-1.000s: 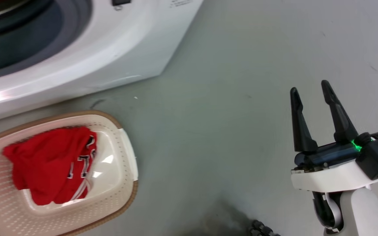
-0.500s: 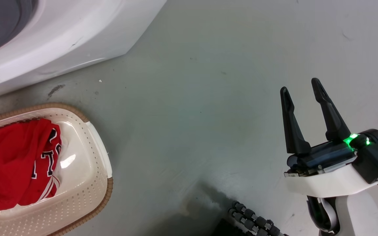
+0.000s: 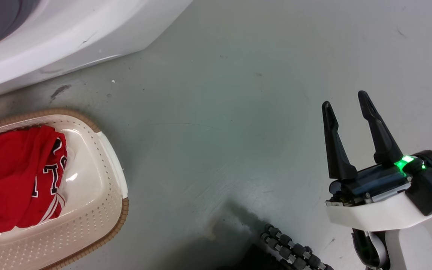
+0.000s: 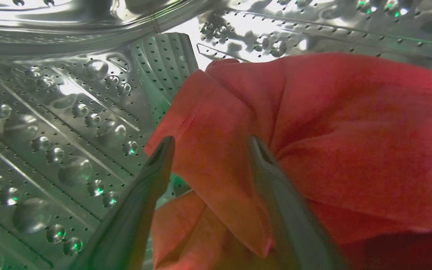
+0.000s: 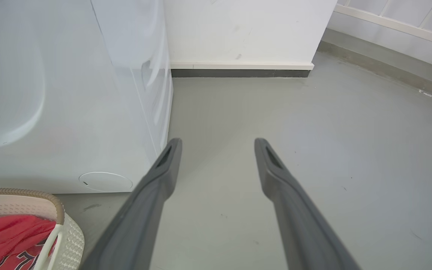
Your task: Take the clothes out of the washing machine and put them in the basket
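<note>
In the dimpled steel drum, the left pincer stands spread astride a soft fold of red garment. Another lettered red jersey lies bunched in the perforated cream basket; the right pincer hangs spread over smooth grey floor.

The perforated steel drum is mirror-shiny and dimpled. The red cloth garment looks soft and matt. The cream perforated plastic basket is glossy, brown woven-look rim; grey floor smooth, dull.

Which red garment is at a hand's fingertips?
The plain red garment in the drum, at the open left hand; the lettered garment lies in the basket.
</note>
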### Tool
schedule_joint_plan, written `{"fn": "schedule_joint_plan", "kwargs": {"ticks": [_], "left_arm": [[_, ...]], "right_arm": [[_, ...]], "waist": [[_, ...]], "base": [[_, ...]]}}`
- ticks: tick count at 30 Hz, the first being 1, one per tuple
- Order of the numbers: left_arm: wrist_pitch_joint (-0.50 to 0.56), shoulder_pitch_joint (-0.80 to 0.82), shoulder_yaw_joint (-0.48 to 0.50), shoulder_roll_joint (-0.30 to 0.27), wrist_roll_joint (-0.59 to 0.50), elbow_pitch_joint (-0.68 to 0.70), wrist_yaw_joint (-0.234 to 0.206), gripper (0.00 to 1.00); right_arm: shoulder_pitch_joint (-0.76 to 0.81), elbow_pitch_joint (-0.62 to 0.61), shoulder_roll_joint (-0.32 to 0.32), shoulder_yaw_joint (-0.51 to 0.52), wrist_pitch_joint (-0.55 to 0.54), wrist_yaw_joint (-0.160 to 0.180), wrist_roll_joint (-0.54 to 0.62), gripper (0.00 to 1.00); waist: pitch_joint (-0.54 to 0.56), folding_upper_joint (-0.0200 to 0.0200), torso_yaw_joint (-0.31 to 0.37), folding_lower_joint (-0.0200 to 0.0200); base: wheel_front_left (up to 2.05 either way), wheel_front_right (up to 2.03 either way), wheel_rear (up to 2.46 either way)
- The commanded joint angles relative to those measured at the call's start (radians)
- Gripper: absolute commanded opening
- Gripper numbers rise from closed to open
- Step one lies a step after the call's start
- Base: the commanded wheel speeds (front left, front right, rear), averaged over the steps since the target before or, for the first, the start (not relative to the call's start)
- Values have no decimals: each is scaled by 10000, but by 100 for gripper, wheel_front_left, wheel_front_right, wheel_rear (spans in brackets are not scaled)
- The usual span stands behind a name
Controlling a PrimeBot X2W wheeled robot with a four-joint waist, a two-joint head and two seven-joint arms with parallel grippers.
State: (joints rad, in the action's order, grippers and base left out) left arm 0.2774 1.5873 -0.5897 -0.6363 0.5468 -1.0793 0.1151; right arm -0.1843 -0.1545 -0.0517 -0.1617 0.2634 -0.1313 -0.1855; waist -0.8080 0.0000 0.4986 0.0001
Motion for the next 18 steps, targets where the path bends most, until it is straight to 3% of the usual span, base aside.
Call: {"fn": "schedule_joint_plan", "kwargs": {"ticks": [1,2,18], "left_arm": [[-33,37,-127,129,-28,-128,77,53],[-106,83,-134,151,24,-148,79,0],[-1964,691,-365,-3,279,-373,143,0]], "right_arm": [[6,-50,27,-11,20,10,14,100],[-14,-54,27,-11,20,10,18,100],[-585,225,27,-188,20,10,76,100]], "waist": [[-39,0,-21,-1],[-65,0,-29,-1],[142,0,-82,-1]], "base": [[0,0,0],[0,0,0],[0,0,0]]}}
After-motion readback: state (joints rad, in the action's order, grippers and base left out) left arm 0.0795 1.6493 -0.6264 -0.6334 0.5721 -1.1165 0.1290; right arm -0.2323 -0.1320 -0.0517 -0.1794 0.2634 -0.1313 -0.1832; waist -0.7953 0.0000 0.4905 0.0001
